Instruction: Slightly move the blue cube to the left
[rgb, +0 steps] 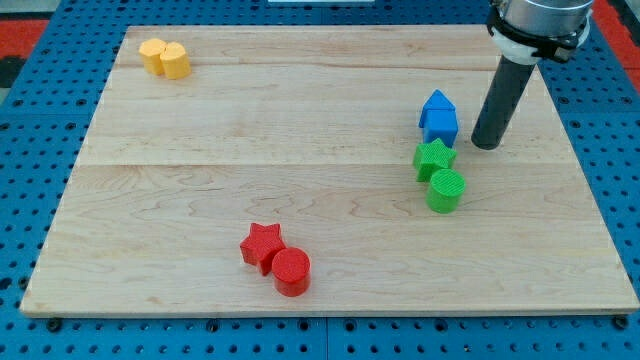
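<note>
From the one camera view: my tip (485, 145) rests on the wooden table (300, 190) at the view's right, just beside the blue block (438, 118) and on its right, with a narrow gap between them. The rig carries no claw, only the dark rod (500, 103), so there is nothing released or clenched to report. The blue block, a plain cube with a separate blue triangular block just behind it, stands in the table's upper right part. Just below the cube, touching or nearly so, sits a green star (433, 158), and below that a green cylinder (445, 190). Near the view's bottom, left of centre, a red star (262, 246) and a red cylinder (291, 271) sit pressed together. Two yellow blocks (164, 58) huddle at the table's top left corner, well apart from the rest.
</note>
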